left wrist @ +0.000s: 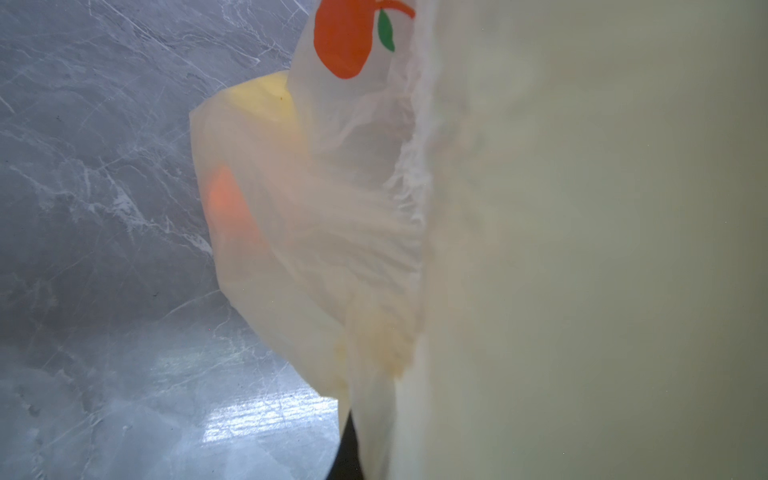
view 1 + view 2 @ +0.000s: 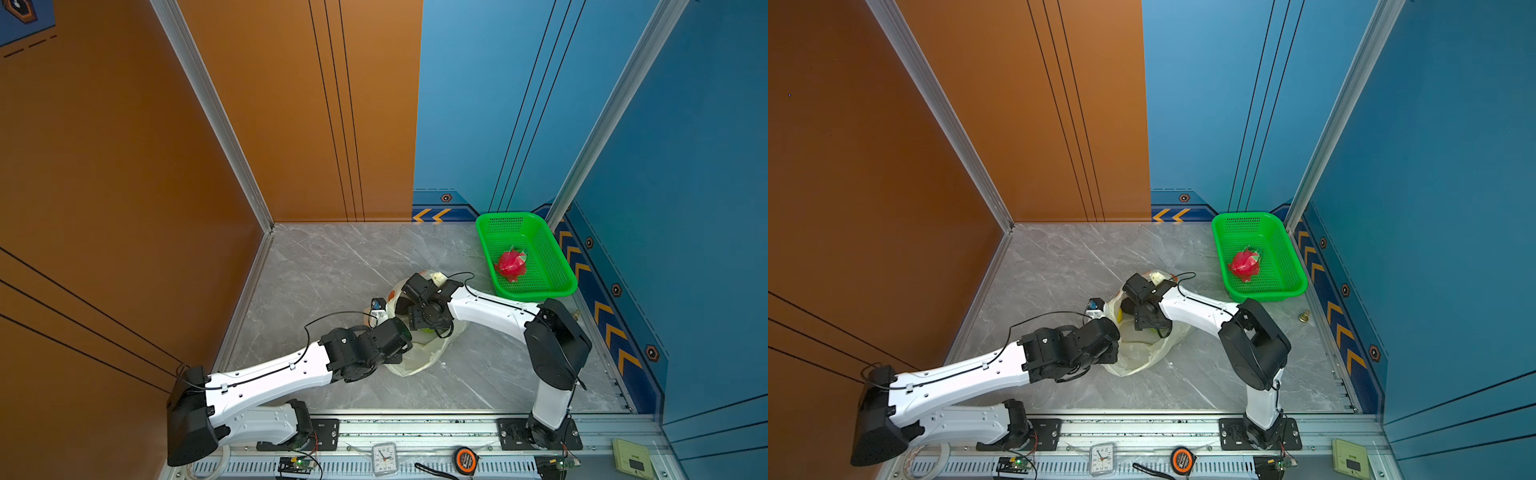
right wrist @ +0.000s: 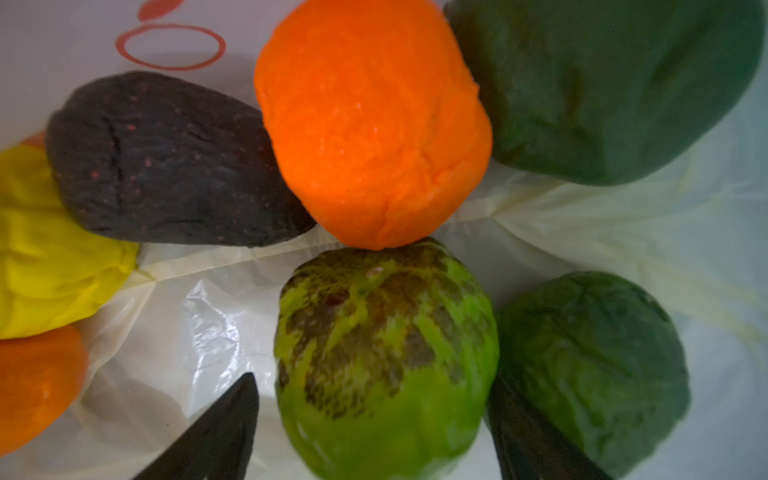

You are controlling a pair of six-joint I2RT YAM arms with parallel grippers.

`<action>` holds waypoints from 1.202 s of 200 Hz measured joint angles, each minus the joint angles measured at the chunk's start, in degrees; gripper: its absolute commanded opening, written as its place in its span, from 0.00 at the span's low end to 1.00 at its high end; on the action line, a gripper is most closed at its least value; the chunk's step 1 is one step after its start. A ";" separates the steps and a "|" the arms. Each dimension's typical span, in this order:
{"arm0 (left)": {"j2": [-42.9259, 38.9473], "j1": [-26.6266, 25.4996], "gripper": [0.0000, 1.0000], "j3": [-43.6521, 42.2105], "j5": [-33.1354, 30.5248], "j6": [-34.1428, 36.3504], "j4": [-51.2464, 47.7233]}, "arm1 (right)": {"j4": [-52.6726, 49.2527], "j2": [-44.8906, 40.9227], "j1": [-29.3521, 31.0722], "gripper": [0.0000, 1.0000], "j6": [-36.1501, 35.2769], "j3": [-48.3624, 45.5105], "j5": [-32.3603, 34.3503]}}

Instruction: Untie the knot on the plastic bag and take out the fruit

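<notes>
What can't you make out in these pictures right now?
- Left fingers: left wrist view, mostly hidden by blurred bag against the lens.
- Right fingers: both top views, hidden under their own wrist.
- Orange: right wrist view, cut by the edge.
- Small brass thing: a top view, too small to identify.

The left arm point(image 2: 266, 376) reaches low from its base toward the middle, forearm nearly level, left wrist joint point(image 2: 365, 345) turned inward; left gripper point(image 1: 350, 436) closed, pinching a gathered fold of the plastic bag point(image 1: 332, 249), one dark finger alone visible in the wrist view. The right arm point(image 2: 490, 309) stands with elbow point(image 2: 557, 345) raised, forearm sloping down toward the middle; right gripper point(image 3: 374, 380) points downward, fingers point(image 3: 216, 432) spread wide apart.
</notes>
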 measured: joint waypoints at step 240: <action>-4.09 3.78 0.00 -0.02 -0.28 2.82 0.00 | -3.87 -12.24 5.20 0.44 -3.21 2.32 -12.70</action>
